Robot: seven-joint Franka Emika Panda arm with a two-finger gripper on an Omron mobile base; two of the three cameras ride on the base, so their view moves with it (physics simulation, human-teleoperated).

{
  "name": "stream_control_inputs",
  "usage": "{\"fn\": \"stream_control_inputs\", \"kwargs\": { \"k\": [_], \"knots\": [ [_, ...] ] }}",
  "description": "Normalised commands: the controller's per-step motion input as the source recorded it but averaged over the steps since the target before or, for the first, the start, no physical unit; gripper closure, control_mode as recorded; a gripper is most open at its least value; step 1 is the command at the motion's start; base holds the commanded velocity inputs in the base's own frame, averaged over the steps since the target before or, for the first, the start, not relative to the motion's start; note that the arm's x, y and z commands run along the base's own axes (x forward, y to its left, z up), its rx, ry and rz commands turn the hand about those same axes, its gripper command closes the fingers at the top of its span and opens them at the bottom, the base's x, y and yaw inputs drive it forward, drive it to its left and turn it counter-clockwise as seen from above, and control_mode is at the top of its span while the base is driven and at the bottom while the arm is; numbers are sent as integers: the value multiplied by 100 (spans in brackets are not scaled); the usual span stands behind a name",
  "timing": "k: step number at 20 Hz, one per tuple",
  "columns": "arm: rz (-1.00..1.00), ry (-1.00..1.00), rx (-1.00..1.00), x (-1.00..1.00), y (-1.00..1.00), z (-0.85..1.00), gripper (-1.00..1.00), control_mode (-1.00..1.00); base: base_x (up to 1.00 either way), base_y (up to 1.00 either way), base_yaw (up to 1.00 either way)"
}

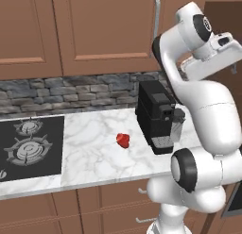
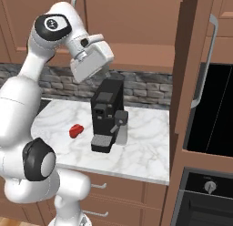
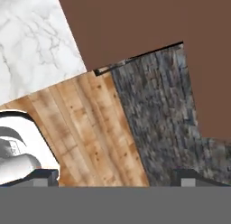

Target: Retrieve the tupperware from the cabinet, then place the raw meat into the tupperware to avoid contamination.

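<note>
**Arm raised toward the cabinet; tub not yet fetched**

The robot appears to be in the first step, reaching for the cabinet (image 2: 132, 24) to get the tupperware. In the right base view the arm lifts its hand above the black coffee machine (image 2: 107, 115), with the gripper (image 2: 105, 71) pointing down and away at about 4 o'clock from the wrist, just under the cabinet's lower edge. In the hand view two dark fingertips (image 3: 45, 175) rise far apart at the bottom edge with nothing between them, so the jaws stand open and carry nothing. That view looks past a brown cabinet face, a strip of stone backsplash (image 3: 158, 123) and a corner of marble.

The tupperware cannot be made out in any picture; as a judgement, it sits behind one of the wall cabinet doors. An open door (image 2: 189, 74) with a long silver bar handle (image 2: 205, 61) stands edge-on at 3 o'clock of the coffee machine.

The raw meat (image 1: 123, 140) lies on the marble counter (image 1: 90, 148), at about 9 o'clock of the coffee machine and apart from it, between the machine and the hob (image 1: 28, 143).

The next move calls for turning the hand toward the cabinet opening and finding the tub on the shelf.

Count: one piece of raw meat, one coffee machine, one hob with two burners in sight, one open door, one arm with one gripper
</note>
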Motion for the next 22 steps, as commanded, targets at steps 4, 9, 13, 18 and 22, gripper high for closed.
{"fn": "stream_control_inputs", "kwargs": {
  "k": [4, 9, 13, 18, 22],
  "knots": [
    [-8, -48, 26, -9, 60, -11, -100, -100, 0, 0, 0],
    [-8, -48, 21, 3, 58, -6, -100, -100, 0, 0, 0],
    [6, -45, 3, 31, 28, 0, -100, -100, 0, 0, 0],
    [27, -25, 0, 51, 7, -1, -100, -100, 0, 0, 0],
    [31, -3, -6, 49, 1, 4, -100, -100, 0, 0, 0]
  ]
}}
